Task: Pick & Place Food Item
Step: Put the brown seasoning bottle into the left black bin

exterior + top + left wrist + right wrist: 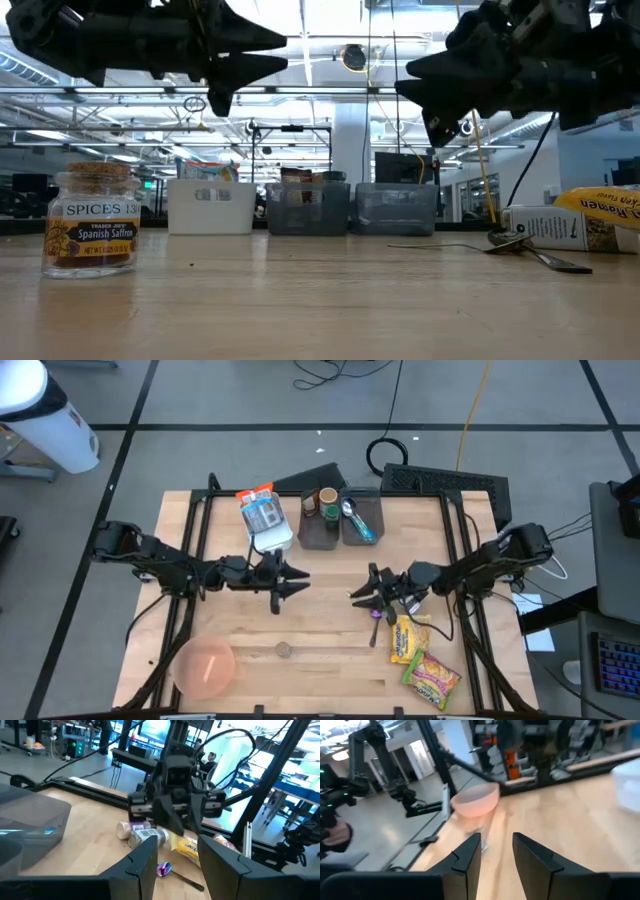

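Note:
Both arms hover level above the table's middle, fingertips facing each other. My left gripper (298, 579) (177, 849) is open with nothing between its fingers. My right gripper (356, 596) (496, 842) is also open and empty. A saffron spice jar (283, 650) (92, 220) stands upright on the wood near the front. A yellow ramen packet (404, 639) (600, 213) and a second noodle packet (432, 678) lie flat at the front right. A pink bowl (205, 665) (476, 800) sits at the front left. A purple spoon (165, 868) lies below my right gripper.
A white bin (268, 525) and two dark bins (320, 515) (361, 520) holding jars and a spoon stand at the table's far edge. A small labelled container (146, 836) lies on its side beside the ramen packet. Black rails (190, 550) run along both sides.

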Robot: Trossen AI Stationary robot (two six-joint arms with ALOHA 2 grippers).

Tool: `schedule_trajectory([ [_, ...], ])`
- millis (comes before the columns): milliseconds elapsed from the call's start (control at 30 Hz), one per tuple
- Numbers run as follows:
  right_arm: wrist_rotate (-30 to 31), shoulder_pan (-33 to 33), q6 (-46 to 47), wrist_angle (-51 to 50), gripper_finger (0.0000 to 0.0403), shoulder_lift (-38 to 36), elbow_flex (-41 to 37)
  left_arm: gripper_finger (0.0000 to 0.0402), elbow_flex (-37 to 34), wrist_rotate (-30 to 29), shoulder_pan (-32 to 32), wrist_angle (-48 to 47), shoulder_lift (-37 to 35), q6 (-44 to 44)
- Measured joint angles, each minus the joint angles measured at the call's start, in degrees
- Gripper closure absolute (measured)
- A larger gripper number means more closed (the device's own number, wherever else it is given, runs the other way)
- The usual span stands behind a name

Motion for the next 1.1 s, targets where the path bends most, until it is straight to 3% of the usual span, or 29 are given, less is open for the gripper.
schedule_trajectory([
  [333, 12.7, 7.5, 4.0, 0.2, 0.0296, 3.6, 0.4, 0.0254, 1.2, -0.7, -4.0, -1.3, 0.0, 2.0],
  [533, 14.7, 9.3, 2.6, 0.7, 0.0295, 3.7, 0.4, 0.0254, 1.2, -0.9, -4.6, -6.6, 0.0, 10.2],
  [633, 14.7, 8.6, 0.1, 1.1, 0.0295, 3.7, 0.8, 0.0254, 1.2, -0.3, -3.5, -11.2, 0.0, 10.1],
  [700, 14.5, 7.2, -1.0, 1.1, 0.0295, 3.7, 1.7, 0.0254, 1.2, 3.4, -2.3, -15.5, 0.0, 6.4],
  [867, 13.3, 3.8, -1.7, -1.8, 0.0289, 3.7, 4.0, 0.0254, 1.2, 21.4, -1.0, -22.6, 0.0, -3.5],
  [1000, 10.3, 2.3, -1.2, -5.6, 0.0259, 3.7, 5.7, 0.0254, 2.3, 27.5, -2.3, -23.1, 0.0, -9.1],
  [1100, 8.5, 1.9, -1.4, -6.5, 0.0229, 3.7, 6.6, 0.0254, 5.1, 29.6, -4.0, -23.0, 0.0, -8.4],
])
